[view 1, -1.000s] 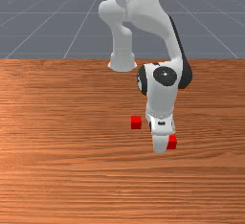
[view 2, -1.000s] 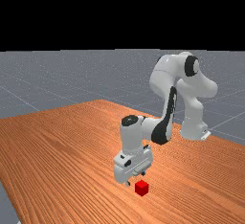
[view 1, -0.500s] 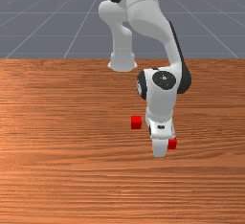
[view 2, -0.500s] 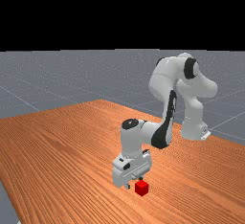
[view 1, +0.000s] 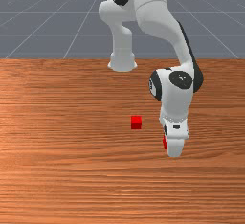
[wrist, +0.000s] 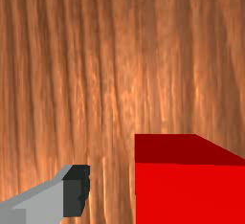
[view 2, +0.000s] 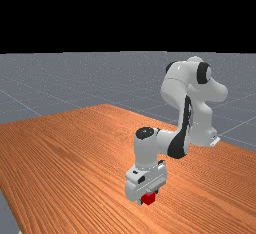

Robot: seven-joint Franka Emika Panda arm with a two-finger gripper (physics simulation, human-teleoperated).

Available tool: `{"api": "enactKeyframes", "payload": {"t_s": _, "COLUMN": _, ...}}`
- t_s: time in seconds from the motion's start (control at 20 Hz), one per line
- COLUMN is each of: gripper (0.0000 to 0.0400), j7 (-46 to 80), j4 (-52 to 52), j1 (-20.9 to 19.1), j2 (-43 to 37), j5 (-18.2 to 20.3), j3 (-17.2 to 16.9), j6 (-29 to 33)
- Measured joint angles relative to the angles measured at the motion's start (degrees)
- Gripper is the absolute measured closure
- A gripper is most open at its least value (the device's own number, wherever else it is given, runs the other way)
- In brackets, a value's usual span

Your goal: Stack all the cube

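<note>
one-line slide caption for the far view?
Panda arm bent down over a wooden table, its jaws open and low at a red cube.

White arm [view 2: 172, 85], smooth rounded segments, black joint caps [view 2: 203, 73]; flared white base [view 1: 122, 65]; small dark rectangular marking [view 1: 176, 127].

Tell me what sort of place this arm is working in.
Probably a simulated robotics test scene: a Panda arm, plain red cubes and a bare grey floor ruled with thin pale lines under a black backdrop.
</note>
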Motion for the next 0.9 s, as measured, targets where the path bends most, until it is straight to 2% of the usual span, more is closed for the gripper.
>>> {"api": "enactKeyframes", "payload": {"t_s": 0.15, "gripper": 0.0000, "j7": -1.04, "j4": -0.53, "j1": -0.55, "j2": -0.28, "j5": -0.13, "j3": 0.04, "j6": 0.22}}
{"api": "enactKeyframes", "payload": {"t_s": 0.2, "gripper": 0.0156, "j7": -0.92, "j4": -0.65, "j1": -0.67, "j2": -0.34, "j5": -0.05, "j3": -0.04, "j6": 0.28}}
{"api": "enactKeyframes", "payload": {"t_s": 0.25, "gripper": 0.0201, "j7": -0.64, "j4": -0.16, "j1": -0.73, "j2": -0.11, "j5": 0.13, "j3": -0.06, "j6": -0.31}}
{"api": "enactKeyframes", "payload": {"t_s": 0.55, "gripper": 0.0204, "j7": -1.33, "j4": -0.51, "j1": -1.27, "j2": -0.66, "j5": 0.77, "j3": 0.58, "j6": -0.28}}
{"api": "enactKeyframes", "payload": {"t_s": 0.7, "gripper": 0.0204, "j7": -1.71, "j4": -4.64, "j1": -1.69, "j2": -2.90, "j5": 1.31, "j3": 1.14, "j6": 1.96}}
{"api": "enactKeyframes", "payload": {"t_s": 0.8, "gripper": 0.0204, "j7": -1.24, "j4": -6.30, "j1": -0.89, "j2": -3.81, "j5": 0.18, "j3": 0.41, "j6": 2.41}}
{"api": "enactKeyframes", "payload": {"t_s": 0.9, "gripper": 0.0204, "j7": -0.07, "j4": -10.08, "j1": -0.49, "j2": -5.57, "j5": 0.15, "j3": 0.08, "j6": 5.92}}
